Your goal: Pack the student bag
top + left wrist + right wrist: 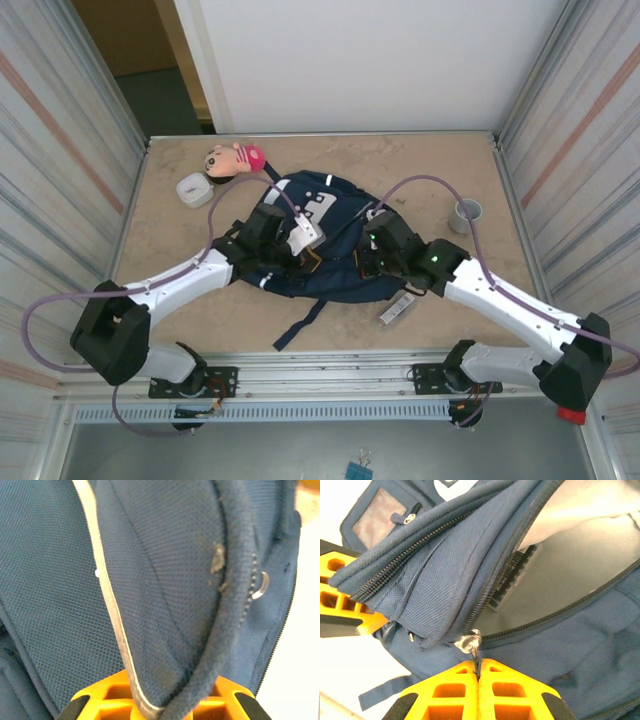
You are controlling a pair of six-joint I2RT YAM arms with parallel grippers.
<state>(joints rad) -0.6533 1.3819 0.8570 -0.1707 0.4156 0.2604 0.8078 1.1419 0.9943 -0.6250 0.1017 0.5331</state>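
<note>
Just inside the unzipped student bag (560, 670), 1 dark ridged item (512, 580).

Soft, even light fills the overhead view, with faint shadows on the table (440, 165). Both wrist views blow it out white, at 4 o'clock left and 8 o'clock right. The weave of the student bag (165, 580) is sharp.

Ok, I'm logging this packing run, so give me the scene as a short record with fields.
backpack: lying in the middle of the table, main compartment open
left pincer: shut on a fold of the backpack
right pincer: shut on the zipper pull
doll: on the table beyond the backpack, unpacked
tub: beside the doll
cup: right of the backpack
</note>
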